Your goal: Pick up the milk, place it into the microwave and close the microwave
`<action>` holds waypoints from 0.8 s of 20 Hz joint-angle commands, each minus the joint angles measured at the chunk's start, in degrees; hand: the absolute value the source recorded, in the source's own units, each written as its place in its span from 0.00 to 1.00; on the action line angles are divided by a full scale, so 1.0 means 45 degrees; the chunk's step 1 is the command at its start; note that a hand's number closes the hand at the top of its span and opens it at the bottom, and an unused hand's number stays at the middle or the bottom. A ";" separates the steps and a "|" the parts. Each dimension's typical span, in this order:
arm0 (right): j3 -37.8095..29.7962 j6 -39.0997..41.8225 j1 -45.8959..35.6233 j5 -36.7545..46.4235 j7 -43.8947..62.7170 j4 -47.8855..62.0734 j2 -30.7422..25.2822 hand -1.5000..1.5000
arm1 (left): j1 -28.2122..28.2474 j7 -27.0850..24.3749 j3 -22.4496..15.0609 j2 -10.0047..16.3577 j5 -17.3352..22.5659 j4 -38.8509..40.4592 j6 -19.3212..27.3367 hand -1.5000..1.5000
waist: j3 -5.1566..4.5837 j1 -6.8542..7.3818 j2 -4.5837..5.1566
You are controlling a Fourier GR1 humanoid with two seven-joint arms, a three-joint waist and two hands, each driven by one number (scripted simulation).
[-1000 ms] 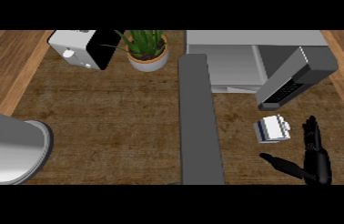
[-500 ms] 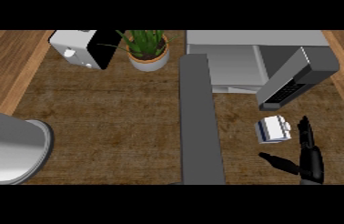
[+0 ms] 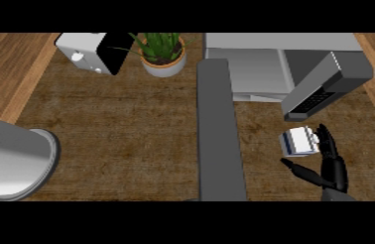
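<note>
The right robot hand (image 3: 333,169) is released, with fingers straight and thumb spread. The milk (image 3: 299,141) stands on the desk (image 3: 132,139) just left of its fingers. The open microwave (image 3: 253,64) lies beyond the fingertips.

Potted plant (image 3: 161,57): green leaves, pale round pot, upright, far edge of counter (image 3: 124,129). White-and-black appliance (image 3: 92,52) just left of plant, leaves overlapping its dark side. Counter top dark brown, wood-grained; lighter wood strip along left.
</note>
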 commanded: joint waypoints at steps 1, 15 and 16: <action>-0.0197 0.0875 -0.0783 -0.0189 -0.0646 0.0968 -0.0288 1.00 | 0.0156 0.0445 -0.0104 -0.0036 0.0947 -0.0926 0.0232 0.00 | 0.0016 0.0063 0.0032; 0.0636 0.1455 -0.1364 0.0651 -0.2081 0.1392 0.0509 1.00 | -0.0774 0.0385 0.0506 0.0694 0.1044 0.0481 -0.0098 0.00 | 0.0014 0.0038 0.0081; 0.0805 0.0992 -0.1797 0.0769 -0.1763 0.1265 0.0944 1.00 | -0.0301 0.0313 0.0634 0.0537 0.1451 0.0249 -0.0383 0.00 | 0.0000 0.0097 0.0029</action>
